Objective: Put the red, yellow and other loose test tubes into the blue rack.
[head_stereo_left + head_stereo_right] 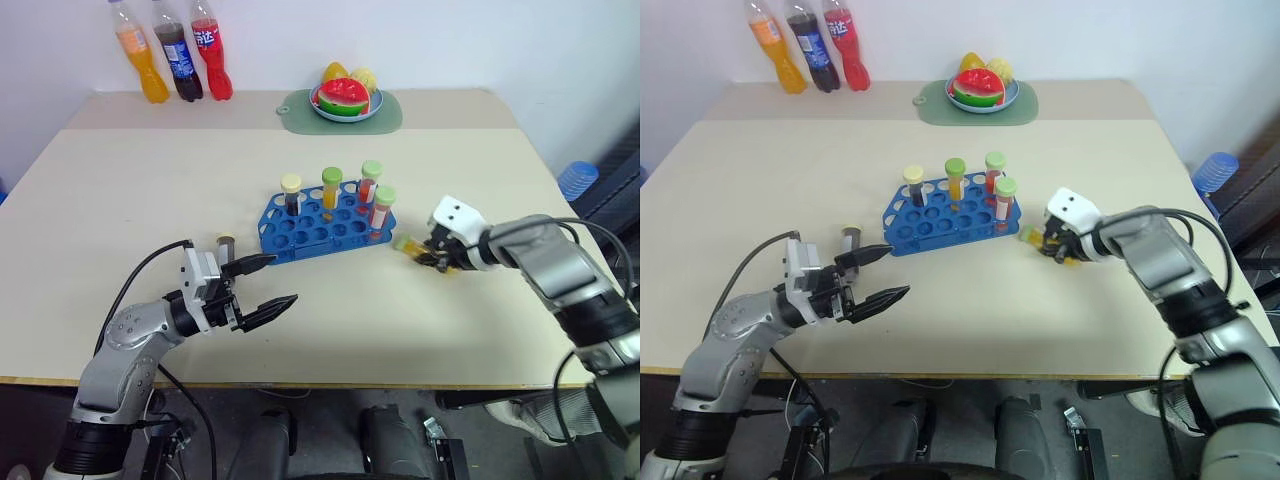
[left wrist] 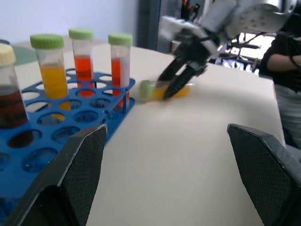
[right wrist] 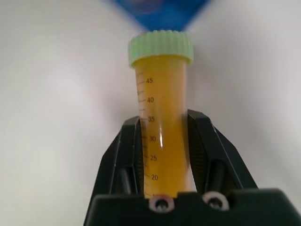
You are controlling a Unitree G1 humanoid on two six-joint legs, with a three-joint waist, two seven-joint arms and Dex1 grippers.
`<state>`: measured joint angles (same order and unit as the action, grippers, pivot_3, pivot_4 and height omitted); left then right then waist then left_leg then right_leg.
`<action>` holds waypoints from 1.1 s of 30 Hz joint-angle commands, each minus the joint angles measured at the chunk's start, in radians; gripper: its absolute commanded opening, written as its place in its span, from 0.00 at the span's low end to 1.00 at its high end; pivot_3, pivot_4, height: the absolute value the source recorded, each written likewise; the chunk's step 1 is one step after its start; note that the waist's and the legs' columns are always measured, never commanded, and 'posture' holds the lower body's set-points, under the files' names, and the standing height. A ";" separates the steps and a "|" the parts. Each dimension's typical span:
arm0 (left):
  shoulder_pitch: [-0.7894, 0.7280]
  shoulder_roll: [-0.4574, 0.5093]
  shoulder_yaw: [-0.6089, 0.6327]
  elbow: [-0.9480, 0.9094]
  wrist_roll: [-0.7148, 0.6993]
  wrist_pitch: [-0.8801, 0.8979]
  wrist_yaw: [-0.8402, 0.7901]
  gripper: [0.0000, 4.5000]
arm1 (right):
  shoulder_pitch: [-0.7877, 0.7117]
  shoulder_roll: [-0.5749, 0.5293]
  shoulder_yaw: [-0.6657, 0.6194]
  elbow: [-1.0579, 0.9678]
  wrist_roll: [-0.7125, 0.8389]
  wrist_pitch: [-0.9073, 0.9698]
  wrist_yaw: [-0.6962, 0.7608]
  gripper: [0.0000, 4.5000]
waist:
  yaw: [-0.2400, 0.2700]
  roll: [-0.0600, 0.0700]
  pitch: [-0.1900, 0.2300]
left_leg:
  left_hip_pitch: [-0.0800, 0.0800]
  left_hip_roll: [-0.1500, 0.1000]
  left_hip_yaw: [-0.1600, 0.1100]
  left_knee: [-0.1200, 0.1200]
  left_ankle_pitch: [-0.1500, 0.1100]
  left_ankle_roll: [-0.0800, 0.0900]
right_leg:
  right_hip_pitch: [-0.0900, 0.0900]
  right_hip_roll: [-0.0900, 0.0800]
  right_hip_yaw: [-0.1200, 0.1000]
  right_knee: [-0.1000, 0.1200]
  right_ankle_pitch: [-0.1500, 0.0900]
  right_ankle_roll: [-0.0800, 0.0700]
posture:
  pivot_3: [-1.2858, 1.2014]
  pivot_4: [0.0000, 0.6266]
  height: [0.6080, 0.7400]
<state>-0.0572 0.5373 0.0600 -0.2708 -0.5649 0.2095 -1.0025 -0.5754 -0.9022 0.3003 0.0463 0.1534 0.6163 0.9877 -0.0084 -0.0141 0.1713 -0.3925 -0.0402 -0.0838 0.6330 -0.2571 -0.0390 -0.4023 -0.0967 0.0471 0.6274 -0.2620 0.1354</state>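
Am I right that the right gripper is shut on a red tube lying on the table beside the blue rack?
Not quite: the tube in the right gripper holds yellow-orange liquid under a green cap, not red. The right wrist view shows it clamped between the fingers. The rest stands: it is on the table beside the blue rack.

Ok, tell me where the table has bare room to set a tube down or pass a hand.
Free: the wide stretch left of the blue rack, between the soda bottles and the left gripper; also the front edge between both arms. Crowded: right of the rack, where the right gripper grips the yellow tube; a brown tube sits by the left gripper.
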 commanded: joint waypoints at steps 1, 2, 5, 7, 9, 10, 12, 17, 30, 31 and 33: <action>-0.029 0.002 0.016 0.010 -0.022 -0.002 -0.015 0.95 | 0.151 0.017 -0.178 -0.186 0.190 -0.120 0.121 0.18 | -0.002 0.000 0.000 | 0.000 0.000 -0.001 -0.001 0.000 0.000 | 0.000 0.000 0.000 0.000 0.000 0.000 | 0.52 0.24 1.00; -0.038 -0.002 0.019 0.021 -0.023 -0.002 -0.011 0.95 | 0.182 0.045 -0.216 -0.223 0.242 -0.142 0.139 0.18 | -0.006 0.000 0.000 | 0.000 0.001 0.000 -0.001 0.000 0.000 | 0.000 0.001 0.000 0.000 0.000 0.000 | 0.52 0.24 1.00; -0.057 -0.023 0.034 0.069 -0.022 -0.014 0.007 0.95 | 0.181 0.196 -0.267 -0.271 0.336 -0.158 0.071 0.18 | -0.028 0.001 0.001 | 0.002 0.003 0.000 -0.001 0.000 0.000 | -0.001 0.002 0.002 0.002 0.000 0.000 | 0.52 0.24 1.00; -0.058 -0.031 0.041 0.092 -0.010 -0.027 0.020 0.95 | 0.148 0.348 -0.269 -0.268 0.353 -0.195 -0.019 0.18 | -0.039 0.001 0.001 | 0.003 0.003 -0.001 -0.001 0.000 0.000 | -0.001 0.003 0.002 0.004 0.000 -0.001 | 0.52 0.24 1.00; -0.056 -0.037 0.051 0.101 -0.015 -0.026 0.026 0.95 | 0.117 0.461 -0.252 -0.232 0.328 -0.245 -0.077 0.18 | -0.035 0.001 0.002 | 0.003 0.004 -0.001 -0.001 0.000 0.000 | -0.002 0.005 0.002 0.004 0.001 -0.002 | 0.52 0.24 1.00; -0.048 -0.039 0.054 0.104 -0.015 -0.029 0.030 0.95 | 0.104 0.522 -0.241 -0.205 0.317 -0.270 -0.109 0.18 | -0.034 0.001 0.002 | 0.003 0.004 -0.002 -0.001 0.000 0.000 | -0.002 0.005 0.002 0.004 0.001 -0.002 | 0.52 0.24 1.00; -0.028 -0.042 0.059 0.109 -0.005 -0.037 0.043 0.95 | 0.078 0.637 -0.224 -0.133 0.280 -0.343 -0.179 0.18 | -0.031 0.001 0.002 | 0.002 0.004 -0.002 -0.002 0.000 0.000 | -0.003 0.005 0.002 0.004 0.001 -0.002 | 0.52 0.24 1.00; 0.009 -0.047 0.078 0.072 -0.003 -0.040 0.083 0.95 | 0.021 0.816 -0.232 0.092 0.181 -0.576 -0.294 0.18 | -0.025 0.001 0.002 | 0.001 0.002 -0.002 -0.002 0.001 -0.002 | -0.005 0.002 0.002 0.003 0.001 -0.002 | 0.52 0.24 1.00; 0.086 -0.032 0.116 -0.026 -0.008 -0.028 0.139 0.95 | -0.065 0.888 -0.264 0.531 0.054 -0.977 -0.369 0.18 | -0.037 0.002 0.002 | 0.001 0.002 -0.002 -0.003 0.001 -0.002 | -0.006 0.002 0.002 0.004 0.001 -0.002 | 0.52 0.24 1.00; 0.090 -0.031 0.116 -0.031 -0.009 -0.028 0.141 0.95 | -0.070 0.890 -0.264 0.553 0.051 -0.990 -0.368 0.18 | -0.037 0.002 0.002 | 0.001 0.002 -0.002 -0.003 0.001 -0.002 | -0.005 0.003 0.002 0.004 0.001 -0.002 | 0.52 0.24 1.00; 0.095 -0.029 0.118 -0.037 -0.012 -0.027 0.145 0.95 | -0.079 0.895 -0.260 0.605 0.036 -1.025 -0.373 0.18 | -0.037 0.002 0.002 | 0.002 0.002 -0.002 -0.003 0.001 -0.002 | -0.005 0.003 0.002 0.004 0.001 -0.002 | 0.52 0.24 1.00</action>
<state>0.0347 0.4994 0.1525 -0.2712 -0.5649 0.1883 -0.8629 -0.6422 -0.0167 0.0471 0.6232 0.1996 -0.3776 0.6218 -0.0452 -0.0123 0.1730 -0.3909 -0.0378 -0.0854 0.6301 -0.2561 -0.0409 -0.4075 -0.0937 0.0494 0.6319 -0.2613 0.1337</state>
